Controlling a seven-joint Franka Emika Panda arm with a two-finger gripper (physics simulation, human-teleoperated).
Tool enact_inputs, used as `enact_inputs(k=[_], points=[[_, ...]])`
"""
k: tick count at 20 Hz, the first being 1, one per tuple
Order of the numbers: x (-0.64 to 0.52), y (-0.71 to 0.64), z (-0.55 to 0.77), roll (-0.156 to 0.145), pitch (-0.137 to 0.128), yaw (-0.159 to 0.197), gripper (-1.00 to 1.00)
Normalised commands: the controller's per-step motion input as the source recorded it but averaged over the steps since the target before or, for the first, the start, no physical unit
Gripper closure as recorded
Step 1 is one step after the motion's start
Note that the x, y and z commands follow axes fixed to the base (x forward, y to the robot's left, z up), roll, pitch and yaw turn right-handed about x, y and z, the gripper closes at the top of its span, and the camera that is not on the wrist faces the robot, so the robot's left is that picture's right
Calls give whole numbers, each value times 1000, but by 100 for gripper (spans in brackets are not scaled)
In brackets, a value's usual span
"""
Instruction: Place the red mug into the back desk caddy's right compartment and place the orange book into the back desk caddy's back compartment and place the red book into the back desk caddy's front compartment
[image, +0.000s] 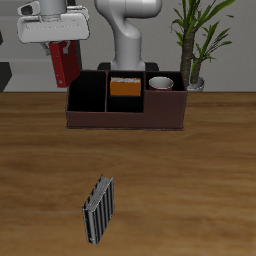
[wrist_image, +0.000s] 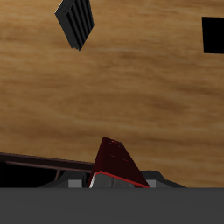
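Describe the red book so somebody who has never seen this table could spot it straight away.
Find the back desk caddy, the long dark box at the table's far side. Above and beyond its tall-walled end hangs the end effector, shut on the red book. It is thin and dark red, and the only book off the table, unlike the orange book inside the caddy.

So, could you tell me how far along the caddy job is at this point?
Two of three look done: the red mug sits in the caddy's right compartment, and the orange book stands in its back compartment. In hand: the gripper holds the red book, raised above the table beside the caddy. Left: setting it into the front compartment, which looks unfilled.
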Motion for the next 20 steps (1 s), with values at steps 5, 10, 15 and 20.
enact_inputs(k=[5, 10, 15, 20], points=[[-225, 184, 149, 19, -34, 132, 100], [-165, 149, 199, 22, -24, 232, 100], [-107, 28, 14, -20, -11, 197, 100], [-20, 67, -22, 15, -7, 175, 100]])
